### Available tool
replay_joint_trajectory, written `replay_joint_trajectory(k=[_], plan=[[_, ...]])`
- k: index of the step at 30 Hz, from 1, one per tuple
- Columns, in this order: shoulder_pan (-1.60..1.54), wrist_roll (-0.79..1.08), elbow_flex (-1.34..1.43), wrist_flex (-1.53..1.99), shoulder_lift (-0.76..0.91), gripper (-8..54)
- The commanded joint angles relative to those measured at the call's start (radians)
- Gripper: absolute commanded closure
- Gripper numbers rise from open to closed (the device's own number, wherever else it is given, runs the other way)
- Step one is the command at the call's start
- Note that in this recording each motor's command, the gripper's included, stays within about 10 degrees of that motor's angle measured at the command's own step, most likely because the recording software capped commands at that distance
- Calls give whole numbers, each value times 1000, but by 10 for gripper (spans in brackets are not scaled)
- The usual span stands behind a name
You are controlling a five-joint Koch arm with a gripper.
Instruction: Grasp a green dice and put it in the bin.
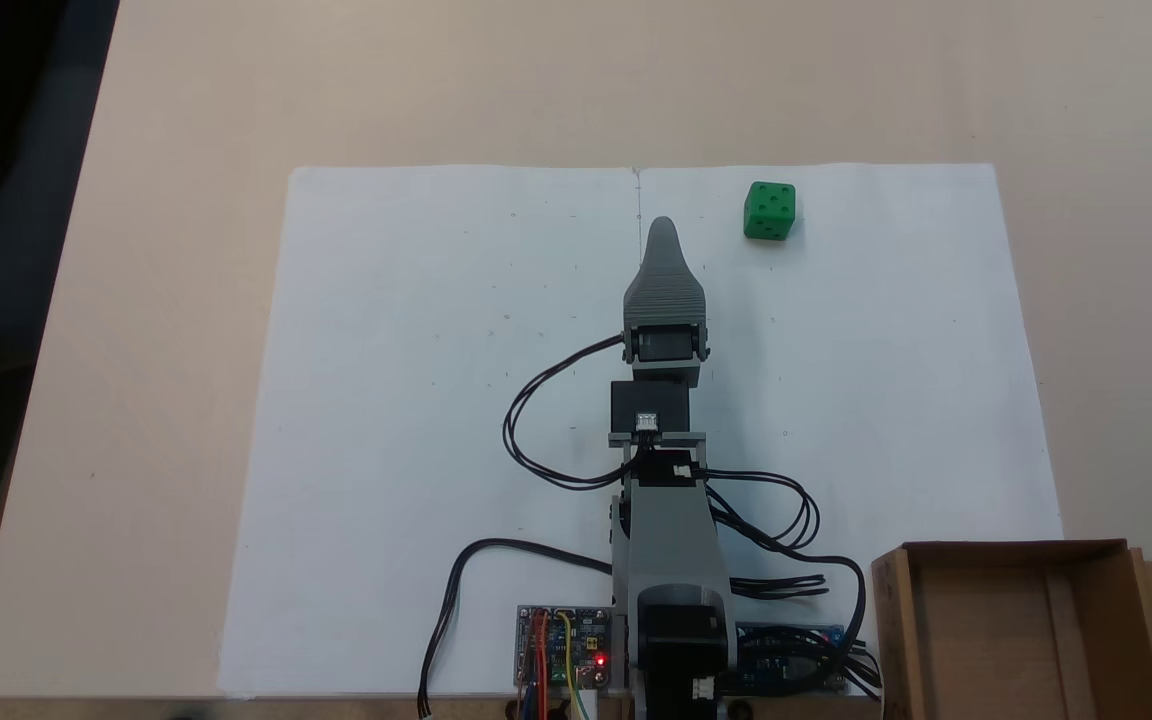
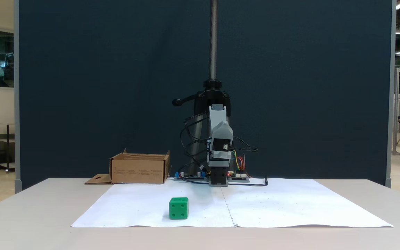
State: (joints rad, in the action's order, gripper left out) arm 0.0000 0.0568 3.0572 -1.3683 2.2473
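Note:
The green dice (image 1: 769, 210) lies on the white paper, beyond and to the right of the gripper in a fixed view. From the front it sits on the paper's near left part (image 2: 178, 208). My gripper (image 1: 663, 228) points away from the base along the paper's centre seam. It is well apart from the dice and holds nothing. Its jaws lie one over the other, so only one grey tip shows. The bin (image 1: 1021, 620), a brown cardboard box with a keyhole flap, stands beside the arm's base (image 2: 139, 169).
White paper (image 1: 416, 420) covers the middle of the beige table. Black cables (image 1: 546, 420) loop on both sides of the arm (image 2: 220, 146). Circuit boards (image 1: 566, 650) sit at its foot. A dark partition and a stand pole (image 2: 214, 38) rise behind it.

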Motion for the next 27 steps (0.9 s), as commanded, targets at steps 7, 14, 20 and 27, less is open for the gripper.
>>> replay_joint_trajectory(k=[7, 14, 20, 27], plan=[[35, 17, 74, -164, 120, -1], [37, 18, 74, -163, 120, -1], [49, 18, 74, -163, 120, -1], [72, 18, 74, -161, 120, -1]])
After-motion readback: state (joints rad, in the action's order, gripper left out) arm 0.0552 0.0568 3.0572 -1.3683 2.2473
